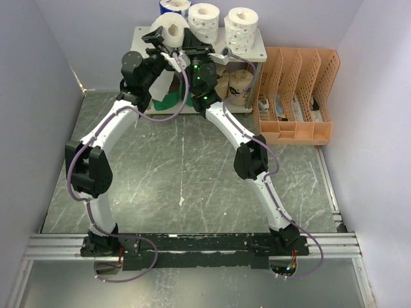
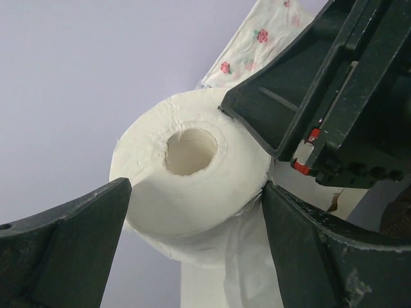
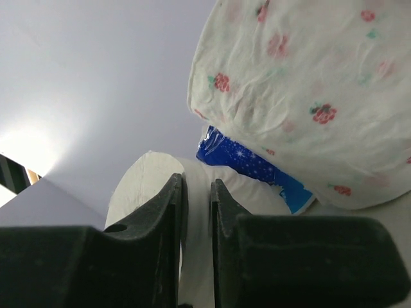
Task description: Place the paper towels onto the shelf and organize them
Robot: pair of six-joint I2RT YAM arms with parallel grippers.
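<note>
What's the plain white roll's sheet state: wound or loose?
Loose: a sheet tail hangs below the plain white roll in the left tool.

Pale lavender-grey walls (image 1: 96, 32) stand behind and on both sides of the right gripper (image 3: 198, 199). Bright glow (image 3: 26, 151) on wall low to its left. Tabletop (image 1: 192, 173) beneath: dark green-grey, scuffed, white streaks. Orange perforated file organizer (image 1: 295, 96) off to its right, by back wall. Aluminium rail (image 1: 58, 247) along near edge.

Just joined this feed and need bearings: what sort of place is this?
Probably a robot test cell: plain walls on three sides, a mounting rail at the near edge, and a shelf of rolls beside an organizer.
</note>
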